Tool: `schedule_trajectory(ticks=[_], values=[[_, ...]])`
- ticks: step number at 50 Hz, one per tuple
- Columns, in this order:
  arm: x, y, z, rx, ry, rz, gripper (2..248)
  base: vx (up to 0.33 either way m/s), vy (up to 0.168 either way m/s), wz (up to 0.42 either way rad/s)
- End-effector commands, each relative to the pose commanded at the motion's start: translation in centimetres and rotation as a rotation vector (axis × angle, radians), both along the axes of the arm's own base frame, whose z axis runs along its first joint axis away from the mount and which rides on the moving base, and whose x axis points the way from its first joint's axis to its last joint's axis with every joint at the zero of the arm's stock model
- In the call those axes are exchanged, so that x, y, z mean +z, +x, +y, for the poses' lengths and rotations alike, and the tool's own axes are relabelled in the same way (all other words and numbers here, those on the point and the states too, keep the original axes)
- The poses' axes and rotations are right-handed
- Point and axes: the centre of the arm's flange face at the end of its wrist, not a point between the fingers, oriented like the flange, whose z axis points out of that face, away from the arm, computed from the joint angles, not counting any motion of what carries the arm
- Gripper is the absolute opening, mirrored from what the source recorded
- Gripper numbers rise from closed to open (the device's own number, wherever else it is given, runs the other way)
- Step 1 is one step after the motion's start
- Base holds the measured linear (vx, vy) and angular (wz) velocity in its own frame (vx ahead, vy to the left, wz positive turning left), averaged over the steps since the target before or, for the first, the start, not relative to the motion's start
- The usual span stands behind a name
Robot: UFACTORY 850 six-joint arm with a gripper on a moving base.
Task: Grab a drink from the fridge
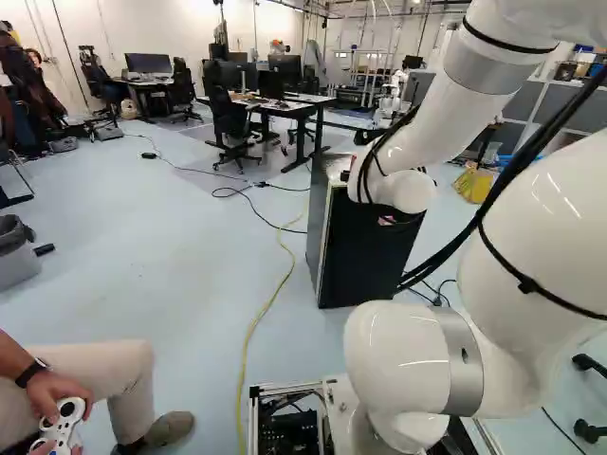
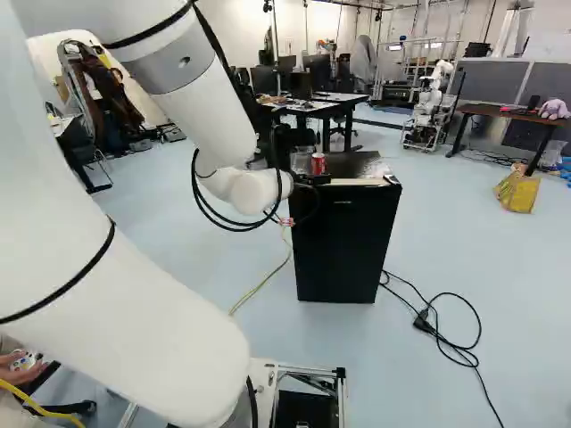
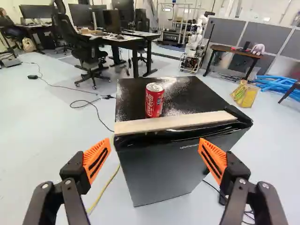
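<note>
The jaws of the gripper (image 3: 154, 143) are wide, with nothing held, and one orange pad (image 3: 97, 160) is on each side of a big gap. That looks right for now, as a wide gap could go round a can or the edge of a door. The gripper points at the top front of the small black fridge (image 3: 159, 173). The can (image 3: 154, 100) stands upright on top of the fridge, near the front, just behind a pale strip (image 3: 176, 122). It stands on its flat end, so it should stay put if nobody bumps it. The strip lies along the front edge and looks like wood; maybe it is there to help pull the door, but I can't be sure. The fridge door looks shut, so what is inside is hidden, and I can't tell if there are more drinks in there. The can is the only drink I can see, and it is on the fridge, not in it. If the drink must come from inside, I think the door has to open first, and a hard tug might shake the can over. If this can will do, the gripper should go in slowly, one pad on each side, and keep clear of the strip. The can looks smooth and round, so a crooked squeeze could make it slip.
</note>
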Motion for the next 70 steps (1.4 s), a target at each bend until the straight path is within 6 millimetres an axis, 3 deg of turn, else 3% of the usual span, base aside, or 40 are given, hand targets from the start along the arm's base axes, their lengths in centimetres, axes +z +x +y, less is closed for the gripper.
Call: schedule_trajectory(ticks=[21,43,70], values=[[-0.1,2.1,0.5,0.007,0.012,0.000,247,0.000,0.000,0.000],[-2.1,5.8,0.2,0.018,0.022,0.047,247,0.000,0.000,0.000],[-2.2,10.4,-0.6,0.023,0.017,0.025,247,0.000,0.000,0.000]])
